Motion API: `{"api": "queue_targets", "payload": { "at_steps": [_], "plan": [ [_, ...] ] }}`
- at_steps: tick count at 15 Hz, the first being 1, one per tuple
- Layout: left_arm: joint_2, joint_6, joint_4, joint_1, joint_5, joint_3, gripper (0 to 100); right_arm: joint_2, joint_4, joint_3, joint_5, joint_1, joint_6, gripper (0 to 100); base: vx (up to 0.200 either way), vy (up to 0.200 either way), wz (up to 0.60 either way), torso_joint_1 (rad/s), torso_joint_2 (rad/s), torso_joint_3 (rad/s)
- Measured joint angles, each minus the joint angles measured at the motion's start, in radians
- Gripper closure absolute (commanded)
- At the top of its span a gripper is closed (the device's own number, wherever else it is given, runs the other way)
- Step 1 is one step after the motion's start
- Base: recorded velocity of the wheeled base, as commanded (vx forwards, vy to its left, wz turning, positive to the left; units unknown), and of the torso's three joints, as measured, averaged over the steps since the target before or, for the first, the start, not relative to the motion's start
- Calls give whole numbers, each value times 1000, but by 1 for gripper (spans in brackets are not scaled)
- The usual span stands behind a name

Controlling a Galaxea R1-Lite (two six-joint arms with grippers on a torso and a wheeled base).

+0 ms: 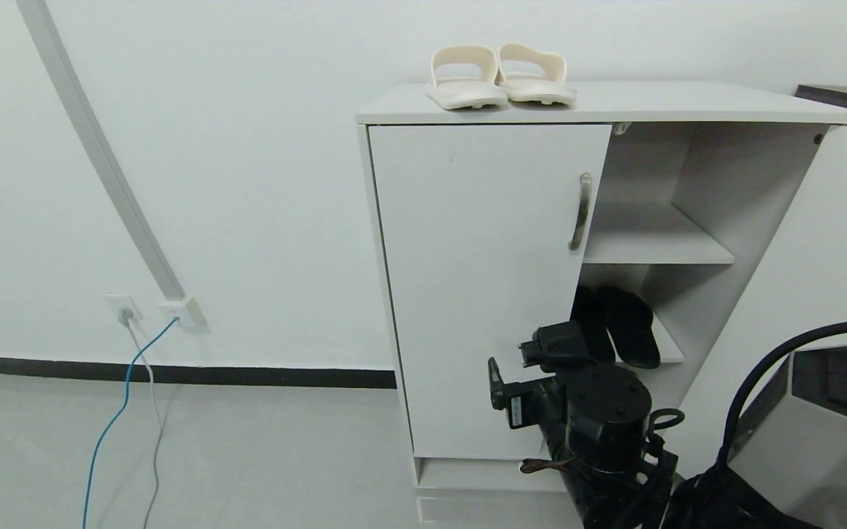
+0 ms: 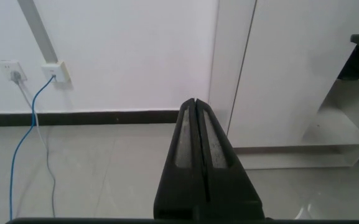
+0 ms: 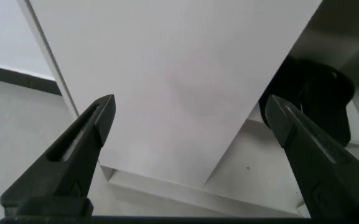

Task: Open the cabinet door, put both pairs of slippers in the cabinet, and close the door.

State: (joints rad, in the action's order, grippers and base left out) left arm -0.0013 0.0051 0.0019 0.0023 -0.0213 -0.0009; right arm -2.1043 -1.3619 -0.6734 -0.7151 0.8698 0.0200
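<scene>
Two black slippers point(image 1: 625, 327) part-hidden behind closed door point(image 1: 482, 294) (right claw point(image 3: 190, 102) spread).

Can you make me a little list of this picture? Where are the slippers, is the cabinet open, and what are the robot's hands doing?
cabinet: white, against the wall
left door: shut
right door: swung open
cream slippers: side by side on top of the cabinet
black slippers: inside, on the lower shelf
left gripper: shut, holding nothing
right gripper: open, low in front of the left door, near the black slippers
left to do: put the cream slippers inside, close the right door
</scene>
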Motion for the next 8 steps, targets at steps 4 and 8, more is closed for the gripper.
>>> {"api": "queue_targets", "payload": {
  "at_steps": [4,8],
  "plan": [
    [0,0,-2,0,0,-1,100,0,-1,1,0,0,0,0,0,0,0,45,-413,-349],
    [0,0,-2,0,0,-1,100,0,-1,2,0,0,0,0,0,0,0,109,-450,-347]
  ]
}}
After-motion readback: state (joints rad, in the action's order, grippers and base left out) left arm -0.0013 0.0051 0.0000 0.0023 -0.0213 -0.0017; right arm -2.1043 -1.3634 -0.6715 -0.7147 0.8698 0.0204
